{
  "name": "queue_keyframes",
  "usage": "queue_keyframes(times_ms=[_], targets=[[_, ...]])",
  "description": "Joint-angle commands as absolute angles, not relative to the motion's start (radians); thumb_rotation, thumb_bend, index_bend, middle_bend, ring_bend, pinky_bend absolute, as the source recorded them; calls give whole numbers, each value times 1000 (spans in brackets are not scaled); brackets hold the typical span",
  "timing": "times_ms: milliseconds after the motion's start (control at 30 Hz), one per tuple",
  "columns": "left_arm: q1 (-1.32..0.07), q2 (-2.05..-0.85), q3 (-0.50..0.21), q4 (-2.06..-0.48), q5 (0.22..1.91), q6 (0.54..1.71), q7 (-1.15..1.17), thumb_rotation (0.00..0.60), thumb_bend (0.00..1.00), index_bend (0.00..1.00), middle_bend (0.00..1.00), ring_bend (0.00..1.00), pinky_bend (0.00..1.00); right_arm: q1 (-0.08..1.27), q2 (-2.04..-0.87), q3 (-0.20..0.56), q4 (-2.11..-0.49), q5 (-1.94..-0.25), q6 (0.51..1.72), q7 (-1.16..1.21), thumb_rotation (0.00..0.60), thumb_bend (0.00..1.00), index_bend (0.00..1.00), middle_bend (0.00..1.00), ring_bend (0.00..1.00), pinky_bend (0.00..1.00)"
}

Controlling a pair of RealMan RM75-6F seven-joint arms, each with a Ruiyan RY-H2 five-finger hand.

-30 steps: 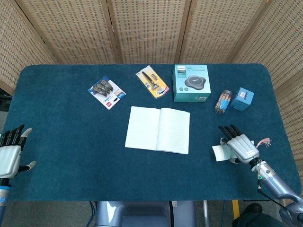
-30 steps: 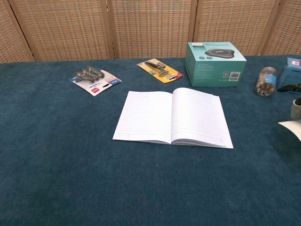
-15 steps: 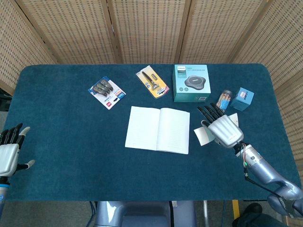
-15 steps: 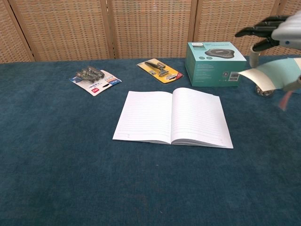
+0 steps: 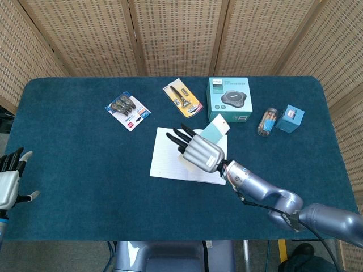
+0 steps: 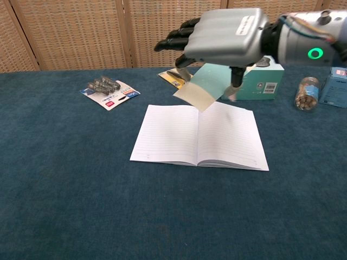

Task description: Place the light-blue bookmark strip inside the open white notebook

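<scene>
The open white notebook (image 5: 170, 153) (image 6: 179, 135) lies flat in the middle of the blue table. My right hand (image 5: 197, 150) (image 6: 222, 35) hovers above its pages and holds the light-blue bookmark strip (image 5: 215, 131) (image 6: 203, 85) between thumb and fingers. The strip hangs tilted over the notebook's spine and right page, clear of the paper. My left hand (image 5: 10, 177) stays at the table's left front edge, fingers apart and holding nothing; the chest view does not show it.
Behind the notebook lie a pack of clips (image 5: 128, 110), a yellow razor pack (image 5: 182, 98) and a teal box (image 5: 228, 100). A small jar (image 5: 267, 121) and a blue box (image 5: 290, 118) stand at the back right. A wicker screen closes the rear.
My right hand has carried the bookmark from the table's right side leftwards and up, over the notebook. The left hand has barely moved.
</scene>
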State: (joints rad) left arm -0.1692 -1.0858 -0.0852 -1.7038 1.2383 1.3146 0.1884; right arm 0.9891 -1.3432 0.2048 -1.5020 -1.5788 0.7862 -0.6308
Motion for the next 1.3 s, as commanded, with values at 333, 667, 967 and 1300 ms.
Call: queue_keyframes(times_ms=[333,667,967,1300], targets=[[-174,-1085,-82,-1700,1234,1303,186,600,0,0,0,0,0,1129,-1536,154,-1252,-1704,746,-701,600,53,638,0,0,140],[-178,-1089,-78,-1700,1233,1299,194,600,0,0,0,0,0,1198,-1635,109,-1089,-1745,702,-744,600,53,638,0,0,170],[-185,-1085,-81,-1696,1222,1282,186,600,0,0,0,0,0,1225,-1659,24,-1019,-1817,706,-711,600,53,638,0,0,184],[-188,-1079,-76,-1700,1227,1275,177,600,0,0,0,0,0,1242,-1672,-22,-1003,-1858,723,-678,600,60,638,0,0,188]])
